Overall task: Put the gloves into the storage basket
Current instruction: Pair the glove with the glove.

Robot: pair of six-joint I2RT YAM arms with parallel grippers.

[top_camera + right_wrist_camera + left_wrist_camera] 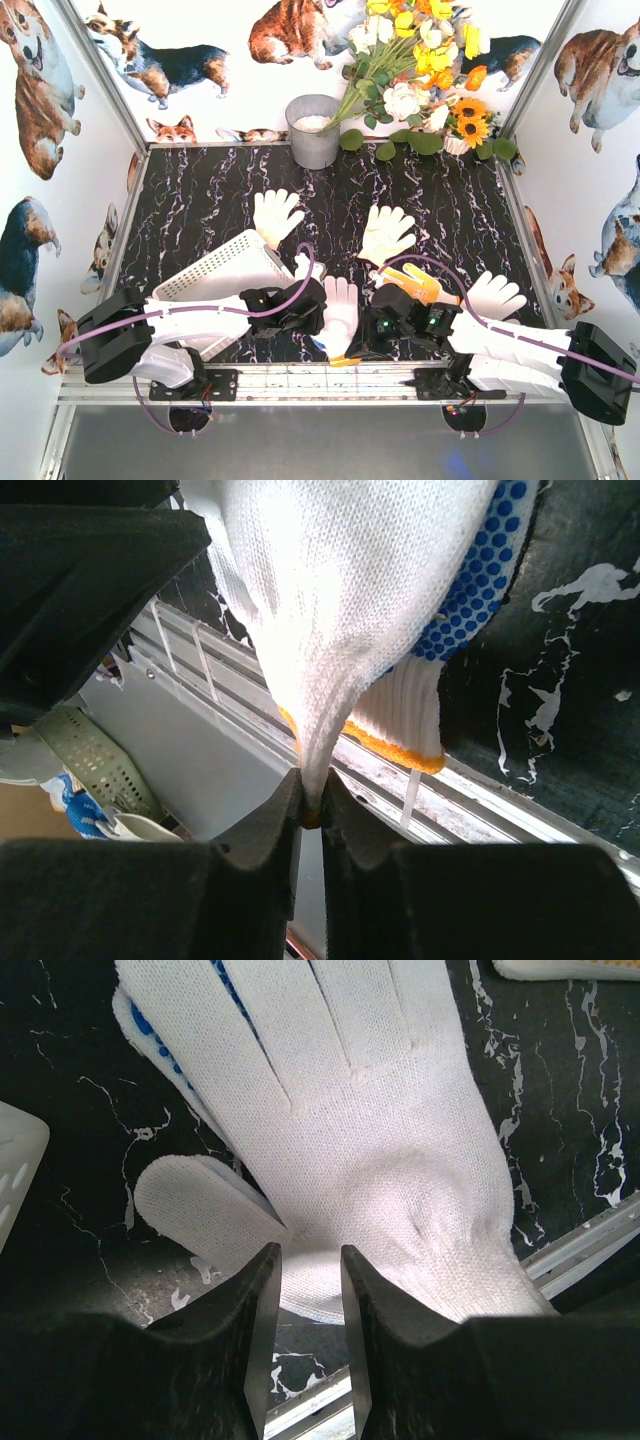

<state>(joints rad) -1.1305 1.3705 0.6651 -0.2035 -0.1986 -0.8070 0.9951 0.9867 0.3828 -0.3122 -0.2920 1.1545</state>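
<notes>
A white knit glove (341, 305) with blue dots on its underside and an orange cuff lies at the near middle of the table. My right gripper (358, 348) (312, 785) is shut on the cuff (400, 750) and lifts that edge over the front rail. My left gripper (322, 300) (310, 1255) stands narrowly open, its tips at the glove's (370, 1140) thumb-side edge with table showing between the fingers. The white storage basket (225, 272) lies tilted at the left. Two white gloves (275, 215) (385, 232) lie further back, a yellow glove (420, 285) and another white one (497, 295) at the right.
A grey metal bucket (313, 130) and a bunch of flowers (420, 70) stand at the back wall. The metal rail (330, 375) runs along the near edge. A corner of the basket (15, 1160) shows left in the left wrist view. Walls close in both sides.
</notes>
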